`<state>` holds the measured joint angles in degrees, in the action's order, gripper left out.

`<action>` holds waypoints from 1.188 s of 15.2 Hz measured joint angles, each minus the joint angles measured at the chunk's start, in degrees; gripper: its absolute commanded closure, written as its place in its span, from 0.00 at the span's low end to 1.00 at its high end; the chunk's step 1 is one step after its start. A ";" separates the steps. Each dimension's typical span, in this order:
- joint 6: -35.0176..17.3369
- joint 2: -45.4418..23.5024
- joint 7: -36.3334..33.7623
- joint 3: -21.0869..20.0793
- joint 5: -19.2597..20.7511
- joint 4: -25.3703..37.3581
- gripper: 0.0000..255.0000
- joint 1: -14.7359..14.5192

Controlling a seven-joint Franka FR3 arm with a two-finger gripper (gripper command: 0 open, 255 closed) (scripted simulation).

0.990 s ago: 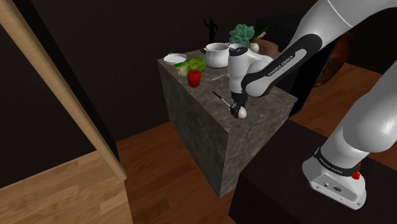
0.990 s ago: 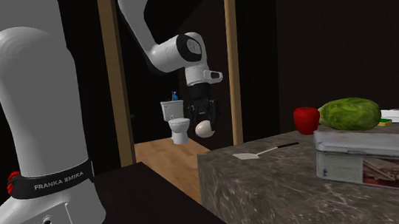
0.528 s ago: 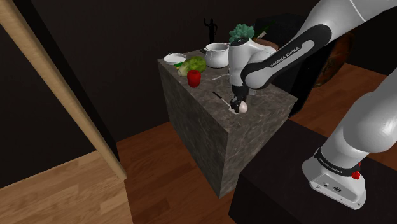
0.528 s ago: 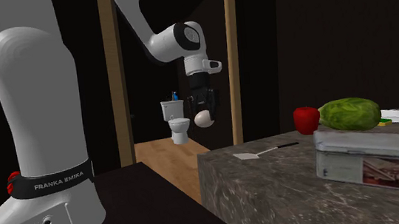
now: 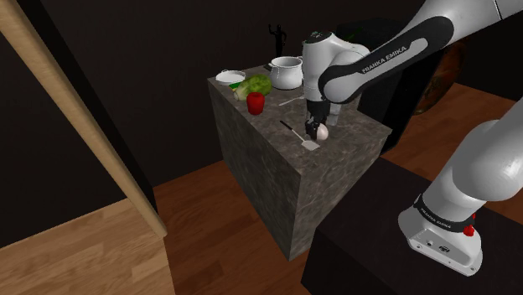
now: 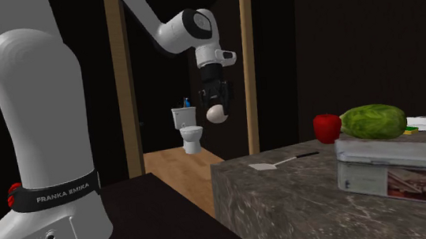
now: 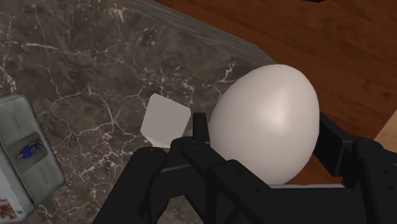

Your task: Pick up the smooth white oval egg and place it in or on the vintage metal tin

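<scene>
Gripper [image 6: 217,109] clasps the white egg [image 7: 267,124], held aloft over the dark marbled counter [image 7: 83,70], near its edge. Black fingers [image 7: 210,168] hide the egg's underside. The grey tin [image 7: 22,159] sits apart, cut off at the frame's edge; a pale spatula [image 7: 164,121] peeks out behind one finger.

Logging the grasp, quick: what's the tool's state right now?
Tool: closed on the white egg, holding it in the air above the stone counter.
</scene>
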<state>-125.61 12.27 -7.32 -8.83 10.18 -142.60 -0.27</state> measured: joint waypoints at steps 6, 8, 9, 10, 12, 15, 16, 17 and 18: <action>1.34 -1.72 4.06 2.55 1.08 3.68 1.00 2.10; 1.20 -3.24 6.41 4.07 1.76 5.45 1.00 3.40; 0.57 -4.09 7.42 4.80 2.16 5.86 1.00 4.03; 0.54 -5.46 8.62 5.53 2.45 7.40 1.00 4.67; 0.43 -7.09 11.06 6.98 2.89 9.39 1.00 5.93; 0.05 -10.38 14.46 8.90 3.29 12.97 1.00 7.67; -0.07 -11.48 15.82 9.62 3.36 14.21 1.00 8.35; -0.17 -12.79 16.91 10.17 3.37 15.64 1.00 8.89; 0.03 -14.30 18.33 10.83 3.31 17.61 1.00 9.56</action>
<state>-125.58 -2.03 11.01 2.00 13.49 -124.99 9.29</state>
